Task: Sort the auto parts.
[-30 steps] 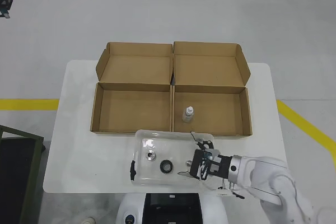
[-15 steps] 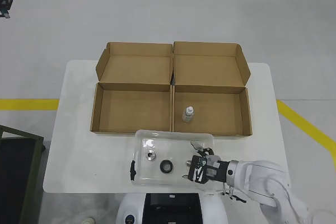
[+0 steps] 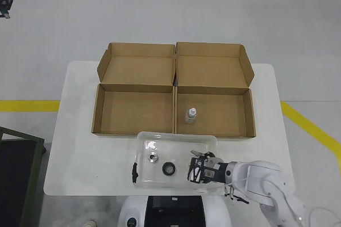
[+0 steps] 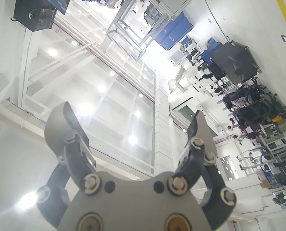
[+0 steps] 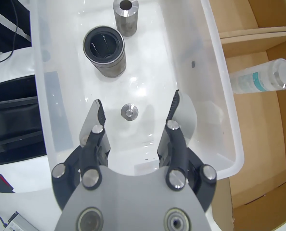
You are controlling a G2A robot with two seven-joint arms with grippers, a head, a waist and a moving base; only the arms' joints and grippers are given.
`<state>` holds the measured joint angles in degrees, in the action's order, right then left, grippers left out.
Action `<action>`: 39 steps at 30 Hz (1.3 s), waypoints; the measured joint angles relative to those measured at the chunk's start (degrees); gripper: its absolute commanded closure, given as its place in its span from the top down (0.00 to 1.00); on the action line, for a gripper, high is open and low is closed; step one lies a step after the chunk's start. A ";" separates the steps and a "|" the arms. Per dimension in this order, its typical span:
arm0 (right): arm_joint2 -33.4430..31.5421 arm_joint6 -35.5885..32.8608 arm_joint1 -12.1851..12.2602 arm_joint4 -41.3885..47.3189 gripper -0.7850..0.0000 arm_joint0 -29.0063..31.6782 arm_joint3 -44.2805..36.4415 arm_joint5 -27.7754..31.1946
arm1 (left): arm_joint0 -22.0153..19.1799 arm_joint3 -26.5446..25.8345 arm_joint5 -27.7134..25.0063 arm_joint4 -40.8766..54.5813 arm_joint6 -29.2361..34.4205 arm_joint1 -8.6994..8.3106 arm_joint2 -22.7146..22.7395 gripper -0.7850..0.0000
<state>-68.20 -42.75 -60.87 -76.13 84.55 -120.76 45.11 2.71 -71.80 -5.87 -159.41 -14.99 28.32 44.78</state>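
Inside one clear bin on the desk, three metal parts are sitting: one small stud, one bearing sleeve and one steel cylinder. The right tool is hovering wide open over the stud, and the left tool is gaping wide too. One bottle is sitting in the right box of two, beside the left box.

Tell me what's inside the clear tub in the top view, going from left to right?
Steel sleeve → black bearing → right gripper, open. In the right wrist view a small stud sits between its fingers.
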 measured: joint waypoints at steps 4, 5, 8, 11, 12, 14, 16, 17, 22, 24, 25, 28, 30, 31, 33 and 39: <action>0.89 -1.51 0.10 -1.37 0.66 -0.74 0.16 -0.22 | 0.00 0.00 0.00 0.00 0.00 0.00 0.00 1.00; 1.19 -1.98 0.13 -1.86 0.61 -0.98 0.26 -0.21 | 0.00 0.00 0.00 0.00 0.00 0.00 0.00 1.00; 1.98 -3.03 0.19 -2.86 0.56 -1.56 0.56 -0.12 | 0.00 0.00 0.00 0.00 0.00 0.00 0.00 1.00; 2.81 -3.86 0.21 -3.73 0.50 -2.16 0.81 -0.22 | 0.00 0.00 0.00 0.00 0.00 0.00 0.00 1.00; 3.08 -4.09 0.21 -3.99 0.50 -2.34 0.91 -0.28 | 0.00 0.00 0.00 0.00 0.00 0.00 0.00 1.00; 3.75 -4.76 0.21 -4.72 0.50 -2.81 1.20 -0.39 | 0.00 0.00 0.00 0.00 0.00 0.00 0.00 1.00; 4.34 -5.25 0.20 -5.17 0.49 -3.21 1.49 -0.45 | 0.00 0.00 0.00 0.00 0.00 0.00 0.00 1.00; 4.72 -5.54 0.18 -5.33 0.49 -3.48 1.67 -0.49 | 0.00 0.00 0.00 0.00 0.00 0.00 0.00 1.00; 6.12 -6.87 0.12 -5.75 0.45 -4.62 2.35 -0.44 | 0.00 0.00 0.00 0.00 0.00 0.00 0.00 1.00; 6.63 -7.11 0.08 -5.69 0.46 -5.10 2.73 -0.57 | 0.00 0.00 0.00 0.00 0.00 0.00 0.00 1.00; 6.92 -7.31 0.07 -5.65 0.46 -5.37 2.89 -0.55 | 0.00 0.00 0.00 0.00 0.00 0.00 0.00 1.00; 7.76 -7.90 0.02 -5.42 0.46 -6.01 3.26 -0.23 | 0.00 0.00 0.00 0.00 0.00 0.00 0.00 1.00; 8.36 -8.27 -0.02 -5.17 0.46 -6.39 3.60 -0.02 | 0.00 0.00 0.00 0.00 0.00 0.00 0.00 1.00; 8.66 -8.42 -0.04 -5.06 0.45 -6.58 3.81 0.01 | 0.00 0.00 0.00 0.00 0.00 0.00 0.00 1.00; 9.30 -8.74 -0.11 -4.90 0.44 -7.02 4.31 -0.09 | 0.00 0.00 0.00 0.00 0.00 0.00 0.00 1.00; 10.95 -9.98 -0.24 -5.04 0.38 -8.33 5.55 -0.09 | 0.00 0.00 0.00 0.00 0.00 0.00 0.00 1.00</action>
<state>-57.25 -52.73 -61.11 -81.17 76.22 -115.21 45.02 2.71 -71.80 -5.86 -159.41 -14.99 28.32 44.78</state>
